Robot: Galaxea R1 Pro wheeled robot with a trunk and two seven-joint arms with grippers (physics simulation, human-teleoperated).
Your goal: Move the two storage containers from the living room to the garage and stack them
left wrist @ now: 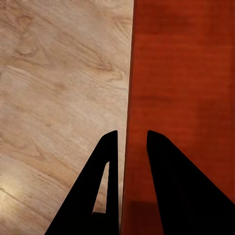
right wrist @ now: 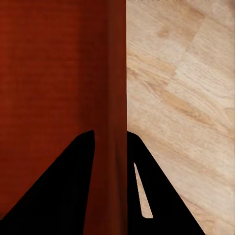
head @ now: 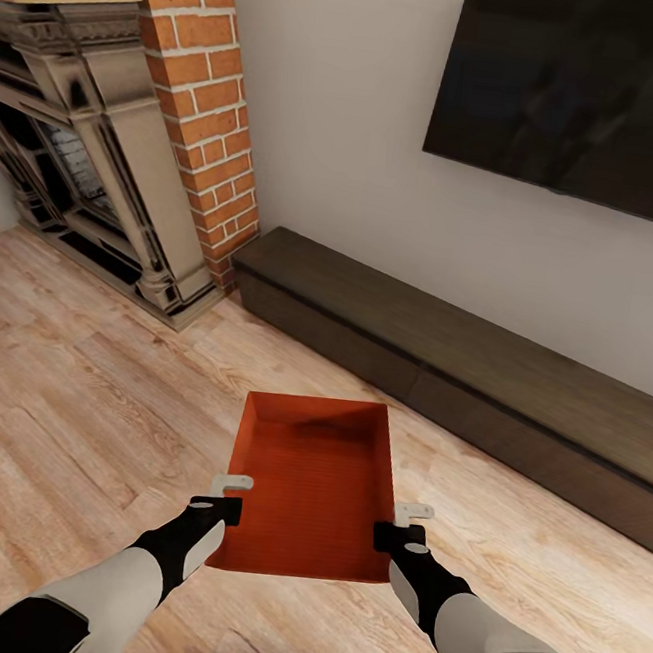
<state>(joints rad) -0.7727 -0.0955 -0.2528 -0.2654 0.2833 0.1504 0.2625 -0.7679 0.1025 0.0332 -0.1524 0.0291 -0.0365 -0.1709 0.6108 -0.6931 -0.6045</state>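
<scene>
At the far left of the head view stood the ornate fireplace surround [head: 92, 161] with its red-brick column [head: 204, 103] beside it, both on the light wood plank floor [head: 76, 411].

The left gripper [head: 231, 498] reached in at the storage container's [head: 317, 486] left long wall, near the end closest to the robot. In the left wrist view its two dark fingers [left wrist: 176, 191] straddled that thin wall, one outside over the planks, one inside over the orange-red bottom [left wrist: 186, 83]. The jaws stood narrowly apart with the wall between them; the fingers looked closed against it.

The container, open-topped and orange-red, sat level between the two arms, in the living room, a little short of the long low dark-wood cabinet [head: 521, 387].

The right gripper [head: 404, 526] mirrored the left on the opposite long wall. In the right wrist view its fingers [right wrist: 63, 191] pinched the wall edge [right wrist: 117, 98] closely, one inside the bin, one outside above the floor.

On the pale wall above the cabinet, to the right, hung the black TV [head: 582, 92].
</scene>
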